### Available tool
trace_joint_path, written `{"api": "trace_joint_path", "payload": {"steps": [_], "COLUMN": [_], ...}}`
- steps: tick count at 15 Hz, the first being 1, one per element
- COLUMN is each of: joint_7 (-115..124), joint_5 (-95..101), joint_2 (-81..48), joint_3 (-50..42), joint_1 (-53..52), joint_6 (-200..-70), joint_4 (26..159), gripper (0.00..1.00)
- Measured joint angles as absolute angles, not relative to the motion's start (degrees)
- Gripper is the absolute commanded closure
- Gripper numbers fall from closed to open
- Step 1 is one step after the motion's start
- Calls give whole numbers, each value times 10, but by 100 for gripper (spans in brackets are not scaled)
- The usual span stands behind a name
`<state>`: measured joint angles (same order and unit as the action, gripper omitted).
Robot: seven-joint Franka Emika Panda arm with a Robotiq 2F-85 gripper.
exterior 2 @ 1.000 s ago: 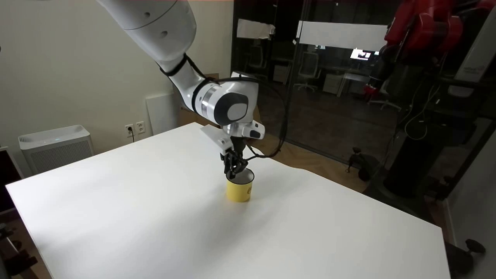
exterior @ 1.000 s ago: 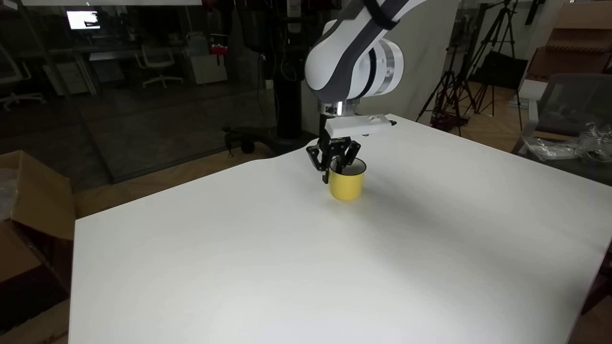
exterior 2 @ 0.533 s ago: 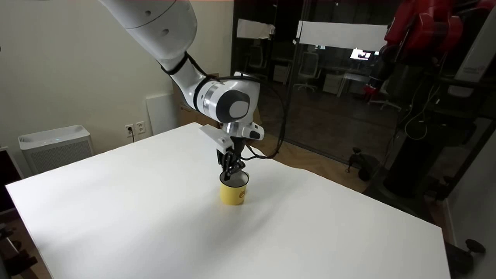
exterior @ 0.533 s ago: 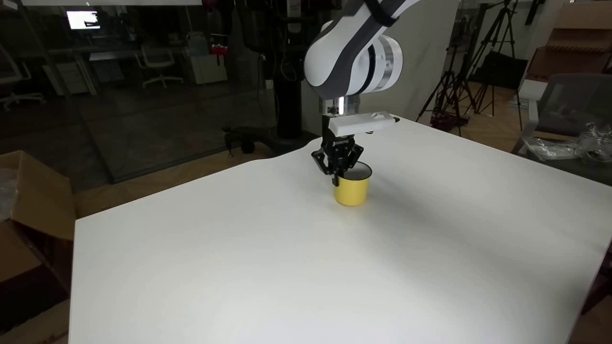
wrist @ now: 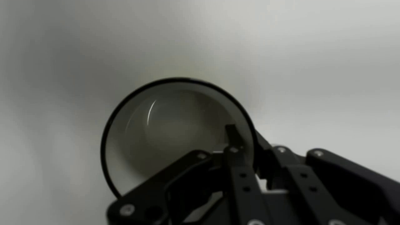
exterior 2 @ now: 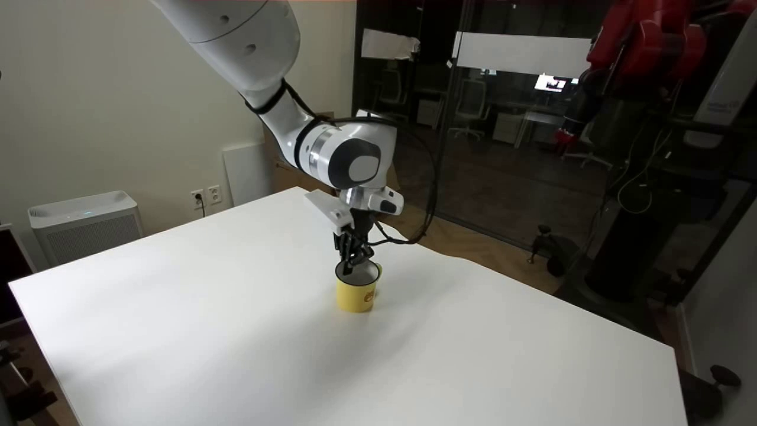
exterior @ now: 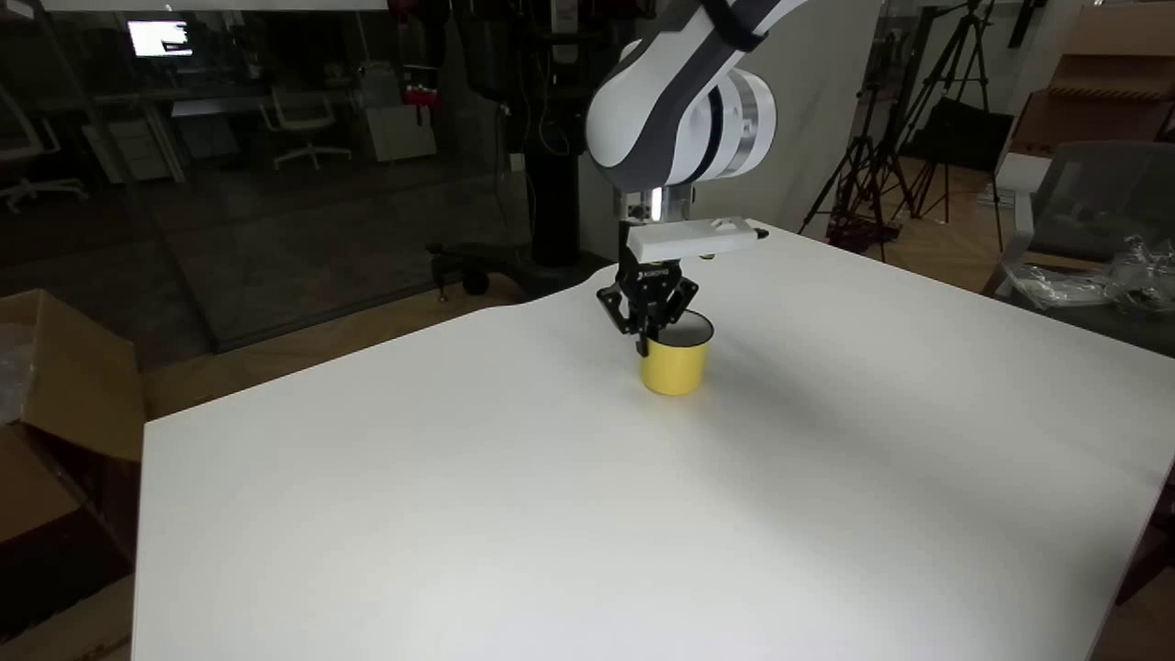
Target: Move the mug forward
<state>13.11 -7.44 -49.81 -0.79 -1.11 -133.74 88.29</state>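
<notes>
The yellow mug (exterior: 677, 369) stands upright on the white table, and it also shows in an exterior view (exterior 2: 353, 297) with a small brown print on its side. It has a black rim and a pale interior, seen from above in the wrist view (wrist: 175, 122). Part of its handle peeks out behind the rim. My gripper (exterior: 646, 341) is at the mug's rim, with one finger inside and one outside the wall. In the wrist view the fingers (wrist: 248, 137) are closed on that wall. The lower part of the outer finger is hidden there.
The white table (exterior: 441, 496) has its edges in both exterior views. An open cardboard box (exterior: 83, 386) stands beside it, and a grey chair (exterior: 1102, 197) is on the far side. A black cable (exterior 2: 434, 177) loops from the arm.
Over the last second the fingers have closed together on the mug's wall. The mug has shifted slightly with the gripper, nearer the cameras, and has turned a little. The last half second shows hardly any movement.
</notes>
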Motion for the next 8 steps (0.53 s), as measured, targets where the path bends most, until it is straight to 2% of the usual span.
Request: {"api": "trace_joint_path", "payload": {"steps": [3, 8], "joint_7": [177, 283], "joint_5": [-94, -114], "joint_2": [-477, -404], "joint_3": [-11, -24], "joint_1": [-15, -53], "joint_6": [-1358, -1386], "joint_4": [923, 1063], "gripper": [97, 97]}}
